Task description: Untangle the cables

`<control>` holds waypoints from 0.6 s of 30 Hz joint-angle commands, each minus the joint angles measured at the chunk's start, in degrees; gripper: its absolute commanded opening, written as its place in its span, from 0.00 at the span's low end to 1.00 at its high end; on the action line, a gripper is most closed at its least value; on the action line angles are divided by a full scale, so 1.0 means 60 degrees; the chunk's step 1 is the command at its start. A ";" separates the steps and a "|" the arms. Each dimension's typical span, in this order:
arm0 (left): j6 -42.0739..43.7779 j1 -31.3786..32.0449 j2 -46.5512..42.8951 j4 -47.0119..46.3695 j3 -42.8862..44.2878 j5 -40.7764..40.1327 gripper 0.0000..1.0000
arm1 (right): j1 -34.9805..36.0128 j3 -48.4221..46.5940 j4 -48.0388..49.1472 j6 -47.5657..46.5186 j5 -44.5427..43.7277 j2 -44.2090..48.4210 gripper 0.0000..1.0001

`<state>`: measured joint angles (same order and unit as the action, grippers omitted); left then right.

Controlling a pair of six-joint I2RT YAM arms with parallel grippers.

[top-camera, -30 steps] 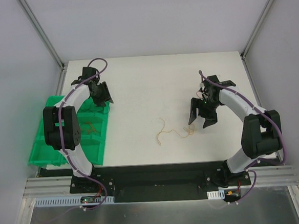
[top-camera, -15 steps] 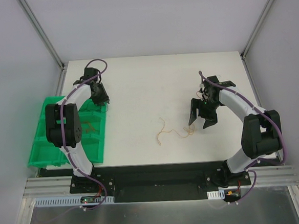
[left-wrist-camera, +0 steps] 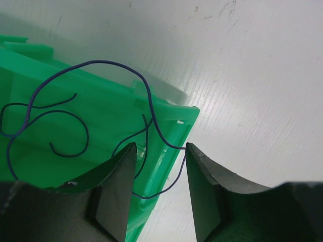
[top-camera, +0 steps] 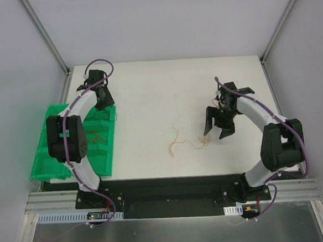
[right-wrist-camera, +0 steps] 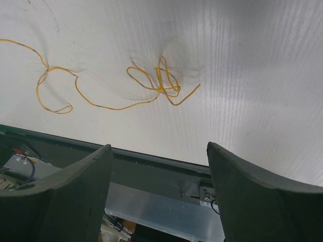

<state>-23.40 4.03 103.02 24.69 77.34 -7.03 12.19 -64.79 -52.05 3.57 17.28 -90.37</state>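
A thin dark wire (left-wrist-camera: 108, 62) lies curled in the green tray (left-wrist-camera: 171, 108). One loop hangs over the tray's corner, between the fingers of my left gripper (left-wrist-camera: 159, 146), which is open; the loop touches the right finger's tip. In the top view this gripper (top-camera: 103, 102) is at the tray's far right corner. An orange-yellow wire (right-wrist-camera: 156, 83) with a small tangle lies on the white table, and a long strand (right-wrist-camera: 55, 70) runs left from it. My right gripper (right-wrist-camera: 159, 146) is open wide above it, just right of the tangle (top-camera: 203, 142) in the top view.
The green tray (top-camera: 53, 156) sits at the table's left edge and holds a small orange wire (top-camera: 98, 137). A pale curly strand (top-camera: 175, 141) lies mid-table near the front. The black front rail (right-wrist-camera: 151, 166) runs just beyond the table edge.
My left gripper has moved a little toward the far left, along the tray's far corner. The right arm and the wires on the table have not moved.
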 commanded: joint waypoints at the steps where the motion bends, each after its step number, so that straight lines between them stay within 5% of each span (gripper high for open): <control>1: 0.0047 -0.0013 -0.0135 0.0060 0.0352 -0.0309 0.43 | -0.0024 0.0033 -0.0099 -0.0112 0.0079 0.0325 0.77; 8: 0.0047 -0.0013 0.0524 -0.0086 0.0659 0.0248 0.39 | -0.0010 0.0047 -0.0099 -0.0112 0.0079 0.0340 0.77; 18: 0.0398 -0.0013 0.0935 -0.0203 0.0909 -0.0074 0.19 | -0.0009 0.0047 -0.0143 -0.0127 0.0065 0.0354 0.77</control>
<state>-23.05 4.05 108.31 24.23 80.60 -6.46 12.19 -64.79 -52.07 3.55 17.28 -90.35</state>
